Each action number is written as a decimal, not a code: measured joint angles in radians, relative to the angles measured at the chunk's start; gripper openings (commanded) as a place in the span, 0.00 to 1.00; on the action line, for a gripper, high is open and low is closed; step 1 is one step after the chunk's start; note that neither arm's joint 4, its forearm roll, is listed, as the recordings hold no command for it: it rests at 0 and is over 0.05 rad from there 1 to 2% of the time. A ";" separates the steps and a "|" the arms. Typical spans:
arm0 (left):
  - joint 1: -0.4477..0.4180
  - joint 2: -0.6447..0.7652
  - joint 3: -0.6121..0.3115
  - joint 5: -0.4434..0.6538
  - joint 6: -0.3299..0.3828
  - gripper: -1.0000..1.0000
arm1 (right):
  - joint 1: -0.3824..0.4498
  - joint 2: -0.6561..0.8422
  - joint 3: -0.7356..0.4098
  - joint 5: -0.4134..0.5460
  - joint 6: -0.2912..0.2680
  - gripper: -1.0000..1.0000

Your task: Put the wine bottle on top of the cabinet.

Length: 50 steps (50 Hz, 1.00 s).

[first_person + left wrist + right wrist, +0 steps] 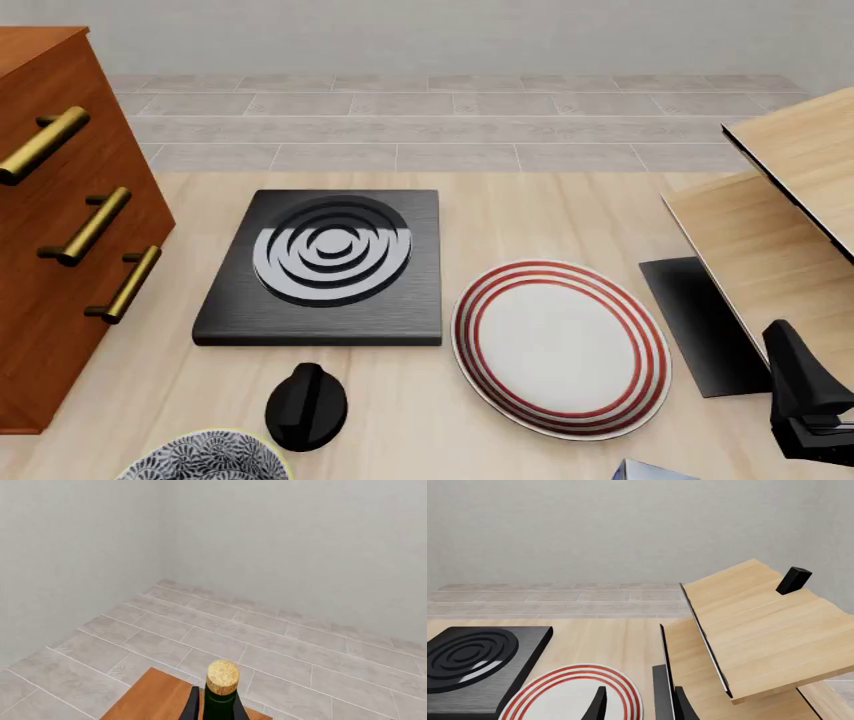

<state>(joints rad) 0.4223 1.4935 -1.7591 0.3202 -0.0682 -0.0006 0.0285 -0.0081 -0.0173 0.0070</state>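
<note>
So the left gripper (217, 711) had its jaws clamped on the dark green glass wine bottle (221, 700) with the tan cork top, held up over a corner of the reddish-brown wooden cabinet (60, 215). The right gripper (637, 706) sat low with jaws spread apart and empty, near the red-ringed white plate (561, 347) on the light-wood tabletop (534, 215).

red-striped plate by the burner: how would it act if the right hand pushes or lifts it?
The plate looks glazed and rigid, so it would probably slide across the smooth table rather than bend. Its shallow, low rim gives fingers little to catch, so a top grasp seems likely to slip. It is likely ceramic, so it may chip if dropped.
</note>
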 measured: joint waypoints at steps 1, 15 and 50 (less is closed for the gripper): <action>0.002 0.001 0.003 -0.004 0.002 0.00 | 0.000 0.000 0.000 0.000 0.000 1.00; 0.019 0.013 0.039 -0.058 0.016 0.00 | 0.000 0.000 0.000 0.000 0.000 1.00; -0.017 0.015 0.069 -0.076 0.062 1.00 | 0.000 0.000 0.000 0.000 0.000 1.00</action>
<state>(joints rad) 0.4055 1.5087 -1.6903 0.2443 -0.0062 -0.0005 0.0283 -0.0081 -0.0172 0.0070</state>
